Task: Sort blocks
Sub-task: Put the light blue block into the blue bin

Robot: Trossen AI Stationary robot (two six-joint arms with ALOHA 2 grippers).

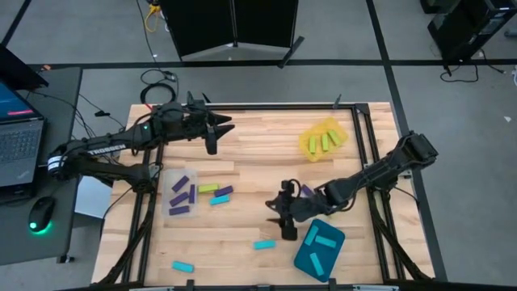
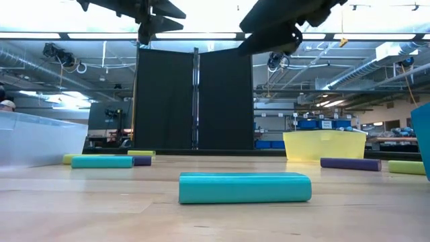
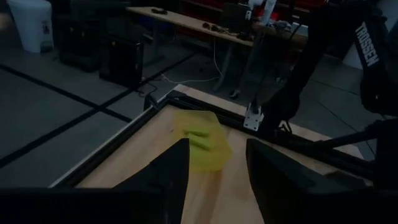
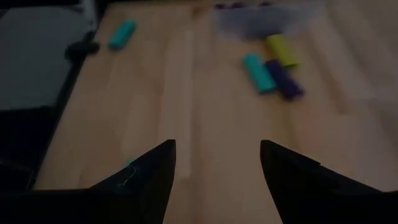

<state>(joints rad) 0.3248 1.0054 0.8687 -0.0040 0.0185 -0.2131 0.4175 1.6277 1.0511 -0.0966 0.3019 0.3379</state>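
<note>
Blocks lie scattered; the nearest loose cyan block (image 1: pixel 264 244) sits just at seven o'clock of the right gripper (image 1: pixel 287 220), long axis across the table, jaws parted and empty. Farther off, the left gripper (image 1: pixel 218 129) waits open.

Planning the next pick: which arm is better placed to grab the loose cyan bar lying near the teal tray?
The right. Its open gripper hangs just beside the small cyan oblong bar and the teal tray, while the left gripper waits, also open, over the table's far edge.
</note>
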